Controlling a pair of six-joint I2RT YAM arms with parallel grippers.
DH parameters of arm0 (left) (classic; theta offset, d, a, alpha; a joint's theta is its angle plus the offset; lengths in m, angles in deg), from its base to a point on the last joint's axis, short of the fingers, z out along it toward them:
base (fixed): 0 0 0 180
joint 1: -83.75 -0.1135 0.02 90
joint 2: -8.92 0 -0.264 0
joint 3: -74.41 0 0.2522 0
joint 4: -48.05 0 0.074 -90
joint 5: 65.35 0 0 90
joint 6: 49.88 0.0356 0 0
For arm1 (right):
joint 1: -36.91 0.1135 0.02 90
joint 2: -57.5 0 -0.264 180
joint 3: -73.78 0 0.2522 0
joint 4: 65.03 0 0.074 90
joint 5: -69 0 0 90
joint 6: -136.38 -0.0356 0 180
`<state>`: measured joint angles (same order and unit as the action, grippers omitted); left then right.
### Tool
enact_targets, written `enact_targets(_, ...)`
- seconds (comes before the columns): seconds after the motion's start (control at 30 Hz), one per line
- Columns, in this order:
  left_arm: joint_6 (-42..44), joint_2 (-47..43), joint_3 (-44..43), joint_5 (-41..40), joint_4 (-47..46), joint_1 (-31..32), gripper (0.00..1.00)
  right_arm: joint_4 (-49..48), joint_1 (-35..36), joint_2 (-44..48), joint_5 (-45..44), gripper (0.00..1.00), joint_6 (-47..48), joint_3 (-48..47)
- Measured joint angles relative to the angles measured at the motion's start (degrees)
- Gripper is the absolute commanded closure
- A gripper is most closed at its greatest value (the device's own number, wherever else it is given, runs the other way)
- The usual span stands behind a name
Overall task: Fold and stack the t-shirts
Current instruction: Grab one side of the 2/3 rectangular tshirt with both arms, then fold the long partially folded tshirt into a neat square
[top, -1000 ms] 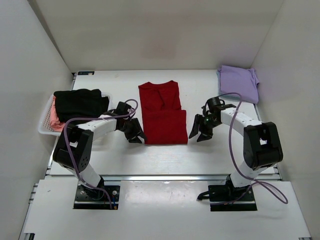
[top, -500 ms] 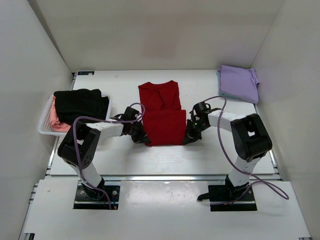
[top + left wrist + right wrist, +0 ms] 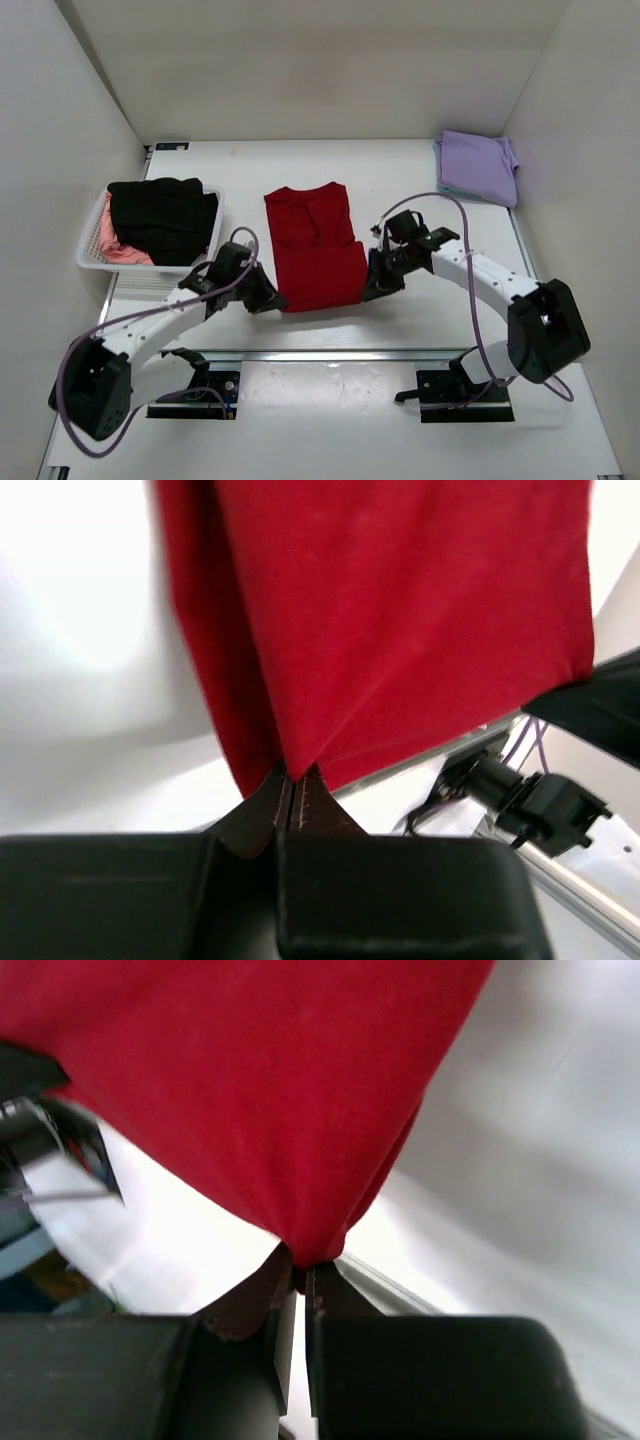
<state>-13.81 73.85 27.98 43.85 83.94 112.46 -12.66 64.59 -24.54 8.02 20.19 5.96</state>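
A deep red t-shirt (image 3: 316,245) lies part-folded in the middle of the table, its near edge lifted. My left gripper (image 3: 268,299) is shut on the shirt's near left corner; the left wrist view shows the red cloth (image 3: 400,620) hanging from the pinched jaws. My right gripper (image 3: 374,283) is shut on the near right corner, and the red cloth (image 3: 260,1090) hangs from it in the right wrist view. A folded lavender t-shirt (image 3: 478,166) lies at the far right. A black t-shirt (image 3: 160,212) and a pink one (image 3: 112,244) sit in the basket.
A white lattice basket (image 3: 92,262) stands at the left edge of the table. The table's near edge rail (image 3: 330,352) runs just on the near side of both grippers. White walls enclose the table on three sides.
Both grippers closed on the red shirt's near corners and pulled them toward the near edge and up. The whole shirt slid slightly nearer and left.
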Motion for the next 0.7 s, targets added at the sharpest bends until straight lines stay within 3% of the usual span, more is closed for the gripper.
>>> enact_targets(0.2, -5.6, -8.0, 11.6, 1.6, 1.7, 2.6, 1.0, 0.7, 4.2, 4.2, 3.6, 1.0, -2.6, 11.8)
enact_targets(0.37, -7.3, -12.2, 12.0, 4.2, 5.2, 3.2, 1.0, 5.8, 4.4, 7.2, 6.5, 1.0, -2.2, 13.5)
enact_targets(0.53, -5.9, -7.8, 2.6, 5.6, 8.9, -0.6, 1.0, 14.0, -1.1, 3.4, 7.0, 0.99, 2.0, 1.6)
enact_targets(0.7, -1.5, 8.8, -15.7, 7.0, 8.6, -7.7, 1.0, 19.8, -8.1, -11.3, 6.3, 1.0, 7.2, -22.3)
